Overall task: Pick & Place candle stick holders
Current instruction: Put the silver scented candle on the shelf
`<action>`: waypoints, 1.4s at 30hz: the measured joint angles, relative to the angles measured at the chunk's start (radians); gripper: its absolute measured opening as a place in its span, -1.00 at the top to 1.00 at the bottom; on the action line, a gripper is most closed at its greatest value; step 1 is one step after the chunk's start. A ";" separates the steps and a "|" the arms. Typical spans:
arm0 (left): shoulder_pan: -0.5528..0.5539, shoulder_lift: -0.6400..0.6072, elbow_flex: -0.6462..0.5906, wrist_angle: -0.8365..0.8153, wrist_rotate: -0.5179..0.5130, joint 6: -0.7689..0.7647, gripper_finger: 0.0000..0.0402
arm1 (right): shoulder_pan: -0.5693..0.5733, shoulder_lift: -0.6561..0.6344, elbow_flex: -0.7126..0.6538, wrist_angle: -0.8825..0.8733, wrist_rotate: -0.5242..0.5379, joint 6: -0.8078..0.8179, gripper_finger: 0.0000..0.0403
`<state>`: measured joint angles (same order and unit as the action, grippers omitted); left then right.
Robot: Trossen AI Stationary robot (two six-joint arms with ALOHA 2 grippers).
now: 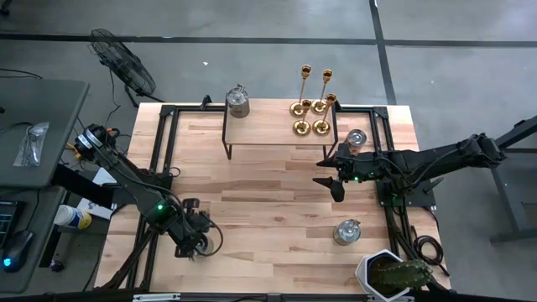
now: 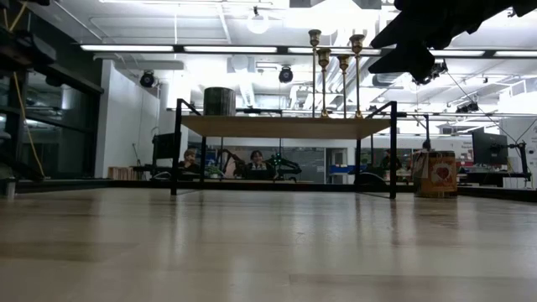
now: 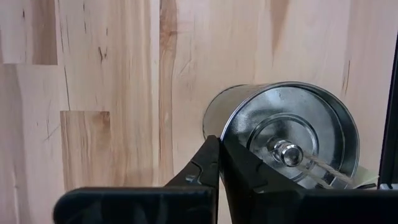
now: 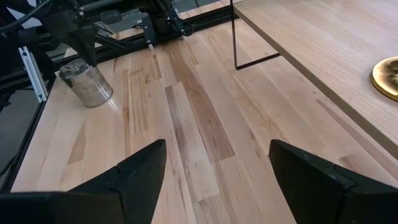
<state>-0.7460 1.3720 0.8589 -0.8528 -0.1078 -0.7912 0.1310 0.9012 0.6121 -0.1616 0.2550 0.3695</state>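
L claw point(image 1: 201, 243) shut on silver jar's rim; R claw point(image 1: 329, 174) apart near candle stick holders point(image 1: 312, 107). Risk: toppling them on shelf point(image 1: 260, 126).

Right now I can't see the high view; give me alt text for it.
Four gold candle stick holders stand clustered on a raised wooden shelf at the table's far side, a silver jar at its other end. The right gripper hovers open just short of them; the left gripper is shut, near the front-left edge.

Wooden shelf point(image 1: 277, 126) at counter's point(image 1: 268, 210) far edge: lidded tin point(image 1: 238, 101) on it; two tins point(image 1: 357, 138) point(image 1: 346, 231) and potted plant point(image 1: 393, 274) to its right.
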 joint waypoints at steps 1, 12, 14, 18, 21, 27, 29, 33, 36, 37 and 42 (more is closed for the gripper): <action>0.000 0.000 0.000 0.000 0.001 -0.010 1.00 | 0.000 0.000 0.000 0.000 0.000 0.000 -0.38; 0.027 -0.010 0.013 -0.032 0.006 -0.130 1.00 | 0.000 0.000 0.000 0.000 0.000 0.000 -0.38; 0.038 -0.018 0.014 -0.041 0.013 -0.135 1.00 | 0.000 0.000 0.000 0.000 0.000 0.000 -0.38; 0.073 -0.020 0.031 -0.055 0.031 -0.156 1.00 | 0.000 0.000 0.000 0.000 0.000 0.000 -0.38; 0.096 -0.020 0.053 -0.060 0.035 -0.151 1.00 | 0.000 0.000 0.000 0.000 0.000 0.000 -0.38; 0.114 -0.018 0.089 -0.071 0.024 -0.130 1.00 | 0.000 0.000 0.000 0.000 0.000 0.000 -0.38; 0.114 -0.018 0.092 -0.072 0.023 -0.130 1.00 | 0.000 0.000 0.000 0.000 0.000 0.000 -0.38; 0.112 -0.019 0.093 -0.070 0.026 -0.140 1.00 | 0.000 0.000 0.000 0.000 0.000 0.000 -0.38; 0.112 -0.018 0.106 -0.078 0.035 -0.153 1.00 | 0.000 0.000 0.000 0.000 0.000 0.000 -0.38; 0.112 -0.018 0.115 -0.085 0.035 -0.153 1.00 | 0.000 0.000 0.000 0.000 0.000 0.000 -0.38; 0.112 -0.019 0.178 -0.153 -0.003 -0.149 1.00 | 0.000 0.000 0.000 0.000 0.000 0.000 -0.38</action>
<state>-0.6342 1.3529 1.0369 -1.0058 -0.1111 -0.9401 0.1310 0.9016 0.6121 -0.1616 0.2550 0.3691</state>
